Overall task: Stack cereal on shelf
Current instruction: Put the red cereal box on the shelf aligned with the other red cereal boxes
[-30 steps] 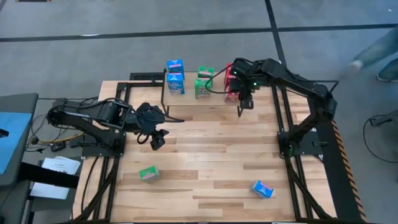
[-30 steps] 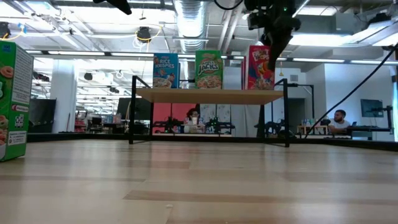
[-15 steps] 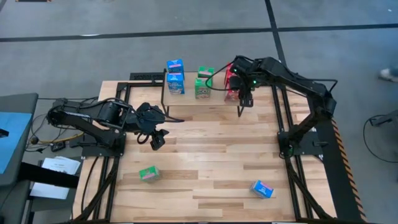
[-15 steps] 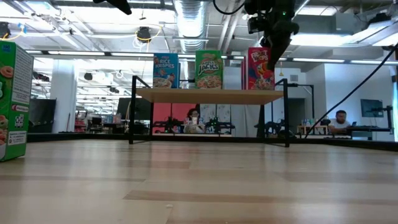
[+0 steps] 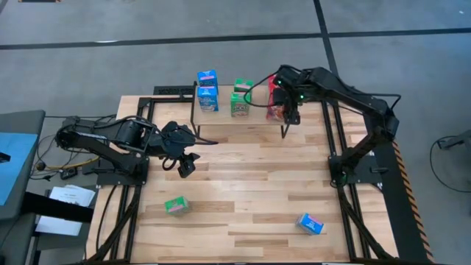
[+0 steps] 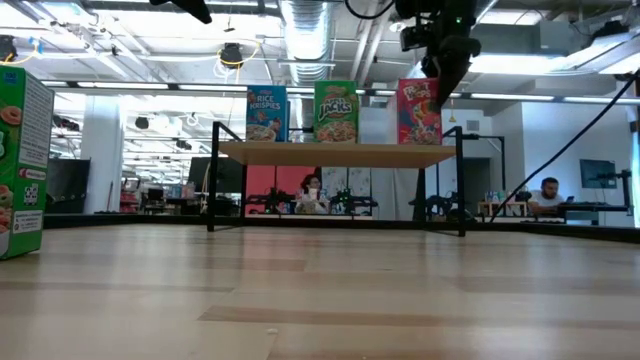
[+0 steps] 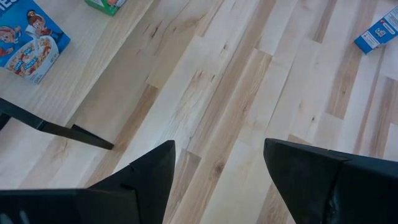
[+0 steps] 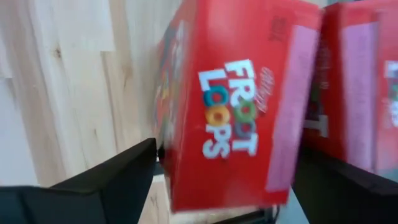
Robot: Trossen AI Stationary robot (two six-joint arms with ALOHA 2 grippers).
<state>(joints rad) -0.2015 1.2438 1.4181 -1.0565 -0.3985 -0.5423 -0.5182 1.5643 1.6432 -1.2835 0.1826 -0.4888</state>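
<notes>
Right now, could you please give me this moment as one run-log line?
right pincer: open around red cereal box on shelf | left pincer: empty, waiting over table

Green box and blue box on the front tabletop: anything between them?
Nothing. High view shows bare planks between the green box and the blue box; neither gripper is near.

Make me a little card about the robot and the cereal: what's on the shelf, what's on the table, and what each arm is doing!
On the shelf: two blue boxes, two green boxes, two red boxes
Loose on the table: one green box, one blue box, both far from the shelf
Right end effector: at the shelf, open, a finger on either side of one of the red boxes
Left end effector: open, empty, over the table's left side
</notes>
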